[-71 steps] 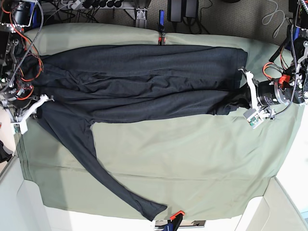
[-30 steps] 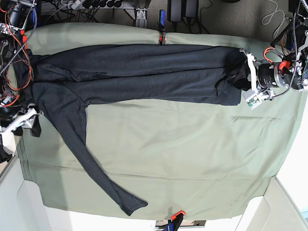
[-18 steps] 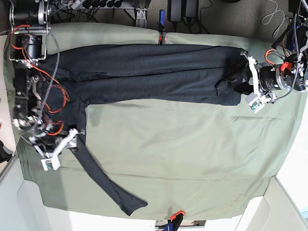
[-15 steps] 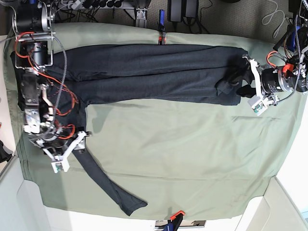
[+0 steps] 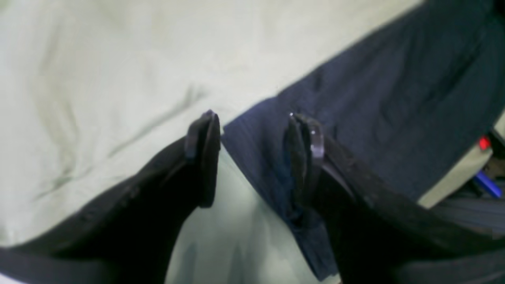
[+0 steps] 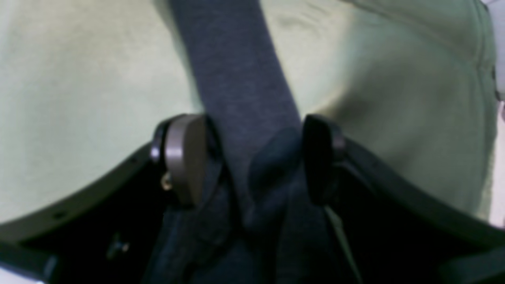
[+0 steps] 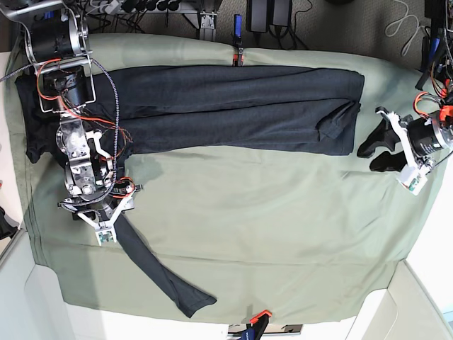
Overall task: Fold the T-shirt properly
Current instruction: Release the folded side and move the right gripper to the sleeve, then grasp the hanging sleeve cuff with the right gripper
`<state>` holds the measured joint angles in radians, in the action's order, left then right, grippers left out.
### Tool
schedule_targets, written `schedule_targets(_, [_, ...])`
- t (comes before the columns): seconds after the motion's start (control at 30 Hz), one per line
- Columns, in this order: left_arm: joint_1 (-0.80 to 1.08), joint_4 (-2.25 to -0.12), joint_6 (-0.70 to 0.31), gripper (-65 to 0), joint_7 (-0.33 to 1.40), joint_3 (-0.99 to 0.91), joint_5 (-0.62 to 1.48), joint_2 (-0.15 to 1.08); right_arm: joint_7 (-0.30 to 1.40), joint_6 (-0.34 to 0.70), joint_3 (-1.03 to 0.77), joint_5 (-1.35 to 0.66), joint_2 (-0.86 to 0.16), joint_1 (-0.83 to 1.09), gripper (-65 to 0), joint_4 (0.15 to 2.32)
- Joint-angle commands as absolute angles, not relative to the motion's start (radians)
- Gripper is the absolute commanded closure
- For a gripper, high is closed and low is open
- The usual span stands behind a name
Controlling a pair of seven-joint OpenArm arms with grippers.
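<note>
The dark charcoal T-shirt point(image 7: 212, 106) lies folded lengthwise along the far side of the olive-green sheet point(image 7: 283, 234). One long sleeve point(image 7: 156, 269) runs down toward the front edge. My right gripper point(image 7: 117, 214) is at the sleeve's upper part. In the right wrist view it point(image 6: 254, 157) is open, and the sleeve point(image 6: 236, 71) passes between its fingers, slightly bunched. My left gripper point(image 7: 369, 154) is open just right of the shirt's hem. In the left wrist view it point(image 5: 254, 154) is empty, above a corner of the shirt point(image 5: 375, 118).
An orange-and-black clamp point(image 7: 238, 53) holds the sheet at the far edge, and another point(image 7: 256, 319) at the near edge. White table corners point(image 7: 396, 304) show at the bottom. Red and black cables point(image 7: 85, 134) hang along my right arm over the shirt.
The shirt's near edge moved a little toward the far side. My left gripper let go of the hem and drew back to the right. My right arm moved from the shoulder down onto the sleeve.
</note>
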<state>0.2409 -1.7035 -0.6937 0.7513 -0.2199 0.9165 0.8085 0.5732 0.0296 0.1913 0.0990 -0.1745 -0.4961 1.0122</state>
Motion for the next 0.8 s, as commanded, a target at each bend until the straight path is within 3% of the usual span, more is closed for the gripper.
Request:
schedule_targets(0.0, [0.23, -1.716, -0.698, -31.0, 0.735, -0.234, 0.936, 0.828, 0.576, 0.018, 0.188, 0.113, -0.183, -0.521, -37.7, 1.021])
schedule_targets(0.13, [0.23, -1.716, -0.698, -31.0, 0.734, -0.234, 0.936, 0.828, 0.576, 0.018, 0.188, 0.113, -0.183, -0.521, -35.0, 1.021])
schedule_targets(0.17, [0.23, -1.716, -0.698, -31.0, 0.734, -0.234, 0.935, 0.828, 0.576, 0.018, 0.188, 0.113, -0.182, -0.52, -30.0, 1.021])
schedule_targets(0.3, [0.23, -1.716, -0.698, -31.0, 0.733, -0.234, 0.935, 0.828, 0.595, 0.041, 0.188, 0.126, -0.182, -0.52, -0.3, 1.021])
schedule_targets(0.5, [0.226, -1.716, -0.698, -31.0, 0.716, -0.235, 0.936, 0.828, 0.678, 0.102, 0.188, 0.082, -0.183, -0.505, 0.0, 1.122])
schedule_targets(0.77, [0.195, -1.716, -0.698, -31.0, 0.711, -0.236, 0.935, 0.826, 0.761, 0.183, 0.189, -0.061, -0.182, -0.323, 0.0, 1.557])
